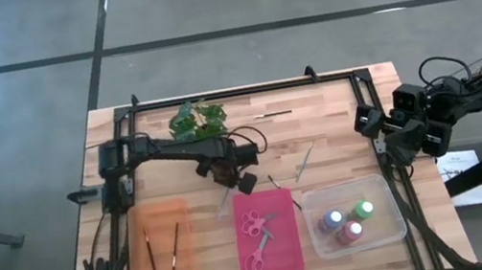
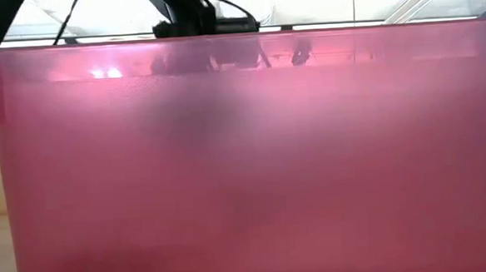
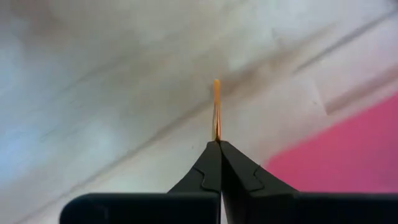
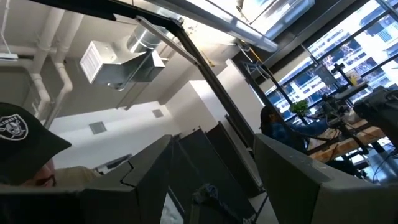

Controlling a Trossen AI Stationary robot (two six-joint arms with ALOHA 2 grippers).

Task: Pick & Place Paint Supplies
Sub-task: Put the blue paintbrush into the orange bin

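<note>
Brush (image 3: 216,109) pinched in left end effector (image 1: 245,183), bristle end projecting straight ahead past the closed tips. Pink tray (image 1: 284,254) just beyond on the counter (image 1: 336,120); orange tray (image 1: 136,268) with two brushes farther off. Right end effector (image 1: 396,135) parked aside, partly open and empty.

Soft light on top, blur up close.

From above, the table (image 1: 333,106) is evenly lit, with a bright blue glow at 10 o'clock. Down low, the pink bin (image 2: 244,161) fills the view, hazy, with white glare at 11 o'clock. The left wrist view is blurry. Bright windows (image 4: 348,43) shine at 2 o'clock.
</note>
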